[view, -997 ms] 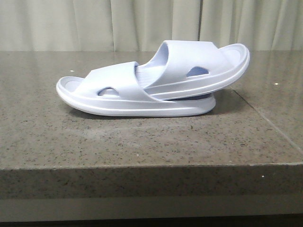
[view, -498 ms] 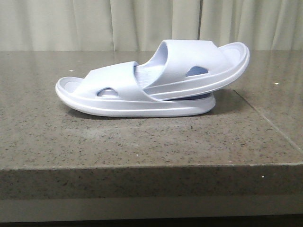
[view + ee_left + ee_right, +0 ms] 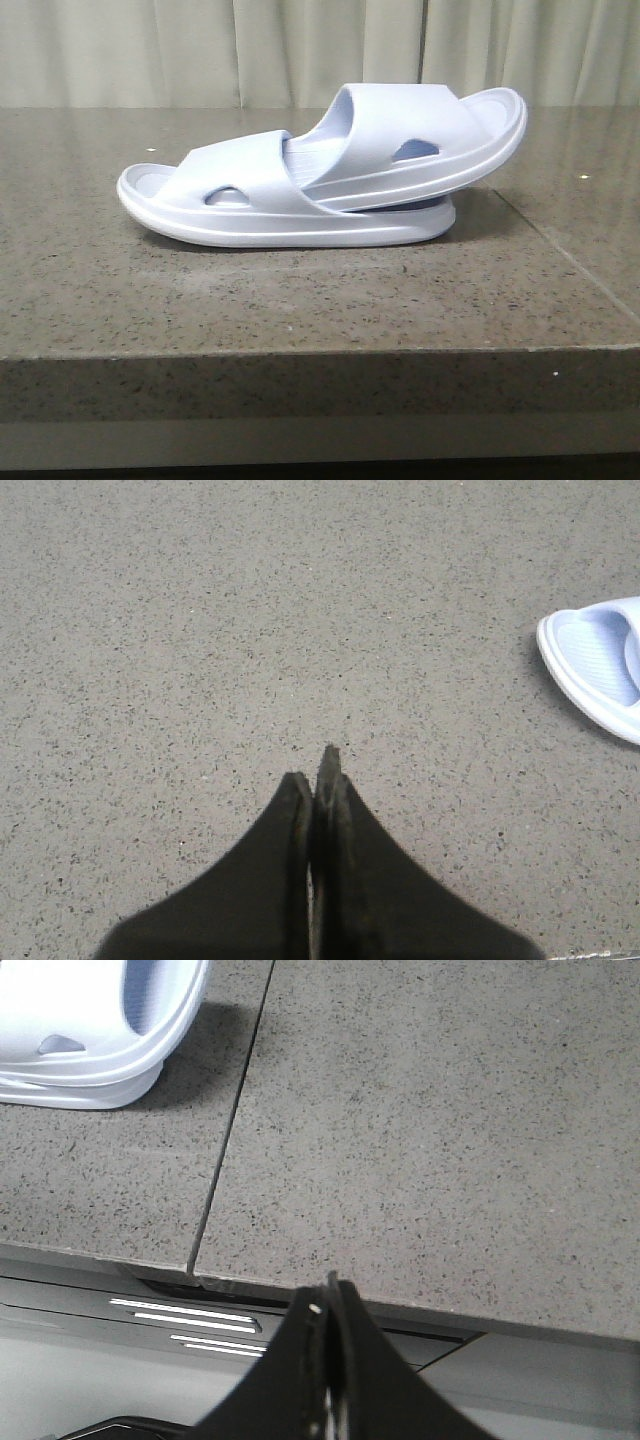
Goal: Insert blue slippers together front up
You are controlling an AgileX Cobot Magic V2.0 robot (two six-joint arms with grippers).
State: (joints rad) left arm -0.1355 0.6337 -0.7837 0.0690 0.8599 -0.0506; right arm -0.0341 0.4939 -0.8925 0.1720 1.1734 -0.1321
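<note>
The two blue slippers are nested on the grey stone table. The lower slipper (image 3: 250, 205) lies flat on its sole. The upper slipper (image 3: 420, 140) is pushed under the lower one's strap and tilts up to the right. Neither gripper shows in the front view. In the left wrist view my left gripper (image 3: 315, 765) is shut on nothing above bare stone, with one end of a slipper (image 3: 597, 665) off to the side. In the right wrist view my right gripper (image 3: 328, 1295) is shut and empty over the table's front edge, well apart from the slippers (image 3: 90, 1030).
A seam (image 3: 570, 262) runs through the stone table (image 3: 300, 300) to the right of the slippers. The table's front edge (image 3: 320, 352) drops off near the camera. Pale curtains (image 3: 200, 50) hang behind.
</note>
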